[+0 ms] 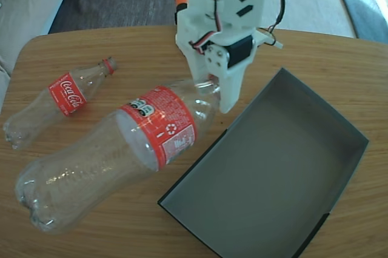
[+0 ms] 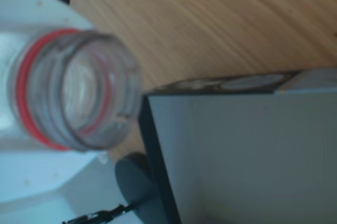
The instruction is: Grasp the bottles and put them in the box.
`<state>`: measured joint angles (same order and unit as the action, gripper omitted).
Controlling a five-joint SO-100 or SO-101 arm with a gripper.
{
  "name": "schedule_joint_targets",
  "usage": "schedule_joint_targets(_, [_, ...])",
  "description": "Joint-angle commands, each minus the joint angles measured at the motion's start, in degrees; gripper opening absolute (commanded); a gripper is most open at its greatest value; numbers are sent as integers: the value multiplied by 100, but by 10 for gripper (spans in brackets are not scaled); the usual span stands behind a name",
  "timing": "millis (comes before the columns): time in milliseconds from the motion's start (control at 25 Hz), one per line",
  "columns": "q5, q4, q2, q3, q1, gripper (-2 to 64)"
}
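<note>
On the wooden table (image 1: 339, 70), the larger bottle (image 1: 121, 155) lay tilted with its base toward the lower left of the fixed view and its neck raised toward the gripper (image 1: 217, 91), whose white fingers closed narrowly on the neck just below the mouth. The wrist view showed that mouth (image 2: 73, 90) open and uncapped, ringed by a red band, close to the camera and pressed against white plastic. A smaller bottle (image 1: 57, 103) with a red neck ring lay on its side well apart at the left of the fixed view. The box (image 1: 357, 137) stood empty just right of the held bottle, its near wall (image 2: 158, 171) beside the bottle's mouth in the wrist view. Both bottles appeared empty, hence probably light; their thin clear walls would likely dent under pressure and slip on smooth fingers. The neck, stiffer and ridged by its thread and collar, seemed the soundest place to hold, though a long body hanging from that end could swing or pivot. The labelled waist looked too broad for these jaws on the larger bottle. Whether the base rested on the table could not be told.
</note>
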<state>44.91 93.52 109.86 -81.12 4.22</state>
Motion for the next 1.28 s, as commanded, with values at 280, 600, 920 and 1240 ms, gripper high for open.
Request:
schedule_joint_targets(280, [-1362, 62, 369, 246, 2127, 0])
schedule_joint_targets(600, [-2162, -26, 308, -352, 3498, 0])
schedule_joint_targets(920, [-3375, -642, 352, -1107, 3709, 0])
schedule_joint_targets(1240, [-3384, -1318, 281, -1564, 4438, 0])
